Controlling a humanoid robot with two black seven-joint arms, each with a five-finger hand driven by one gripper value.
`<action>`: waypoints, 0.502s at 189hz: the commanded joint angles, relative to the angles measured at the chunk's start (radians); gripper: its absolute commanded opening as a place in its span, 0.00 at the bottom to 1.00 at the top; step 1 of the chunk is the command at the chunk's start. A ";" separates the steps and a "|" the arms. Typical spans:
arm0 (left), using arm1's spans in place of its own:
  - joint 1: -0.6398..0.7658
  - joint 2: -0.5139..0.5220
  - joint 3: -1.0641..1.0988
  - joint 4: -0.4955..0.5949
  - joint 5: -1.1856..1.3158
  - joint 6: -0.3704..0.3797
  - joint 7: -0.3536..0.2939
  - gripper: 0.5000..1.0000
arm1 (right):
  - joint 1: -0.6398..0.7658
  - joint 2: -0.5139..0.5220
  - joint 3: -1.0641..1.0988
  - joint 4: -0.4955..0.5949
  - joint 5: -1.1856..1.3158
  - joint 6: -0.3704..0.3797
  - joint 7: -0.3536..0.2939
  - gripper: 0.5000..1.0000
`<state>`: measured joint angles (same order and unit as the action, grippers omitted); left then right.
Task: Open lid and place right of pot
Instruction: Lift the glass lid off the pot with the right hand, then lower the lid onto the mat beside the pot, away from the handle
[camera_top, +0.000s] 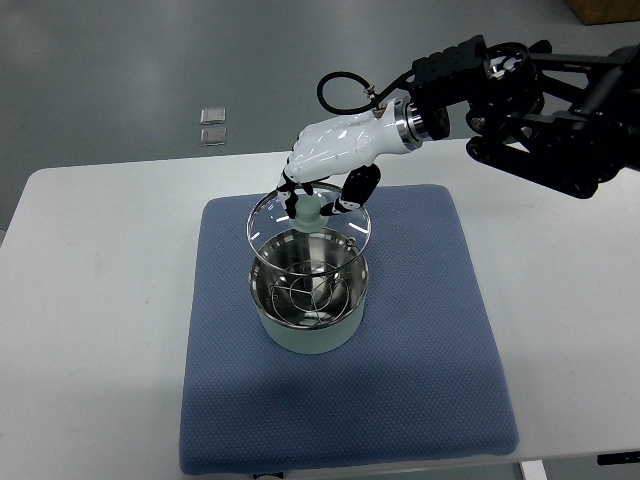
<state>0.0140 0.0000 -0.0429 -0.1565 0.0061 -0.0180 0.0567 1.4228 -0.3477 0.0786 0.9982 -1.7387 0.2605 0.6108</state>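
Right hand (335, 150), fingers pinching the knob of the glass lid (308, 224) held above the pot (308, 300); a weak pinch could drop it.

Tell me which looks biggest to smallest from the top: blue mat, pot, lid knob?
1. Blue mat
2. Pot
3. Lid knob, held up by the right hand

A: How many of each?
B: One pale green steel-lined pot (308, 305), one clear glass lid (308, 222), one blue quilted mat (420, 330), one white robot hand (335, 150).
A: Upper left of the frame?
B: Two small clear square packets (212, 125).
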 joint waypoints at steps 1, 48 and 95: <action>0.000 0.000 0.000 0.000 0.000 0.000 0.000 1.00 | -0.008 -0.043 0.020 -0.044 0.001 -0.004 0.000 0.07; 0.000 0.000 0.000 0.000 0.000 0.000 0.000 1.00 | -0.096 -0.158 0.020 -0.098 -0.001 -0.046 0.000 0.07; 0.000 0.000 0.000 0.000 0.000 0.001 0.000 1.00 | -0.208 -0.208 0.016 -0.098 -0.001 -0.095 0.000 0.08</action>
<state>0.0135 0.0000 -0.0430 -0.1565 0.0061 -0.0181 0.0566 1.2707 -0.5401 0.0977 0.9006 -1.7393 0.1833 0.6109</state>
